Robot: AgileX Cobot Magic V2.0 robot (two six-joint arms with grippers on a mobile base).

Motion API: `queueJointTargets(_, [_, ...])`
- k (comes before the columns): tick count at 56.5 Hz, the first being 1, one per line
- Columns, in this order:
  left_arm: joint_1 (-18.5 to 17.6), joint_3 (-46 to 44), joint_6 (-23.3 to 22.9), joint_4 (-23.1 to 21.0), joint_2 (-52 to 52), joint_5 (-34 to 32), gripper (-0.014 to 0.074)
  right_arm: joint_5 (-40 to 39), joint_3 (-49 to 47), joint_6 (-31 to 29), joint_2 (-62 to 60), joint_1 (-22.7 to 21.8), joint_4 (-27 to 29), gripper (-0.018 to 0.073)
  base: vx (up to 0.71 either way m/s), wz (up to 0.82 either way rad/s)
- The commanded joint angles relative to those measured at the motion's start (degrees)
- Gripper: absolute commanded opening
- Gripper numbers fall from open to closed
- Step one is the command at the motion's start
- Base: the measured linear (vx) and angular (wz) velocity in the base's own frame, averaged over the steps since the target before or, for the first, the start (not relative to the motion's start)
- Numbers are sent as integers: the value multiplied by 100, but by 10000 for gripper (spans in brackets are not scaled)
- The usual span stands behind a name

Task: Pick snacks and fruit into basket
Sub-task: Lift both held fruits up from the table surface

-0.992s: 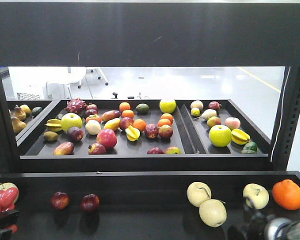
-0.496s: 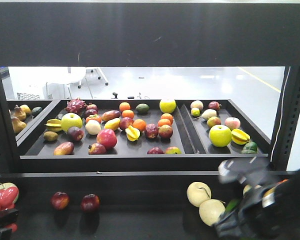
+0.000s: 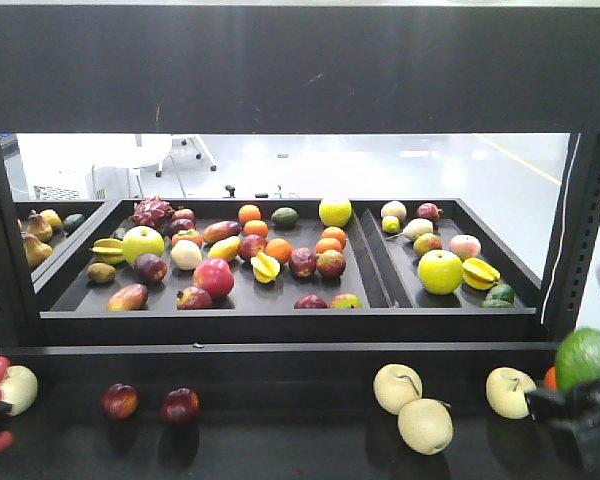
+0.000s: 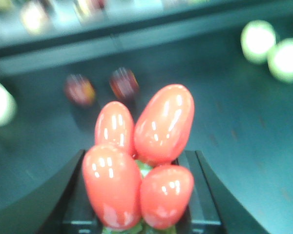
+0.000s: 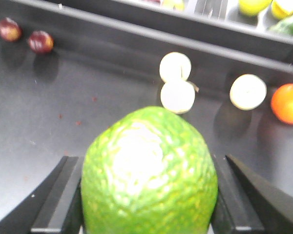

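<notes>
Right side first: a big green fruit (image 5: 149, 170), pebbly-skinned with a bright glare on its crown, sits wedged in the right tool (image 5: 147, 217). A dark finger (image 5: 53, 202) presses along each flank, so it's clamped firmly. From the front, that fruit hangs at the right edge of the lower shelf (image 3: 280, 440), lifted clear of the shelf floor, with the tool's dark body just below and beside it.

Over to the left: the left tool (image 4: 136, 219) grips a red fruit cluster (image 4: 136, 161). It has four glossy egg-shaped lobes with a touch of green between them, and the jaws are snug against the bottom pair. The front view catches only red lobes poking in at the shelf's left edge, just beside a pale round fruit (image 3: 18, 388). The wrist view is blurred.

Lying on the shelf are two dark plums (image 3: 120, 400) left of middle, set apart from each other. Three pale pears (image 3: 397, 387) lie right of middle, two of them touching. An orange (image 5: 289, 103) sits toward the back right corner, beside the third pear. Above and behind, black trays (image 3: 375, 265) carry mixed fruit.
</notes>
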Motion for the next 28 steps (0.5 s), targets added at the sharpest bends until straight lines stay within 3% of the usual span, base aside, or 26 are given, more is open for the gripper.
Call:
queueJointTargets(1, [1,233,-8,-100,-441,-771,-3,-826,353,90,-358,-7,-44,-8,0,0])
queueJointTargets(15, [-4,809,6,-100,-1293,-1372,-3,-1669,744,79,-858,-7,-286,-8,0,0])
queueJointTargets(28, [-4,803,-5,-100,-1470,-1360,-3,-1683,744,42,-948,-7,-275,-8,0,0])
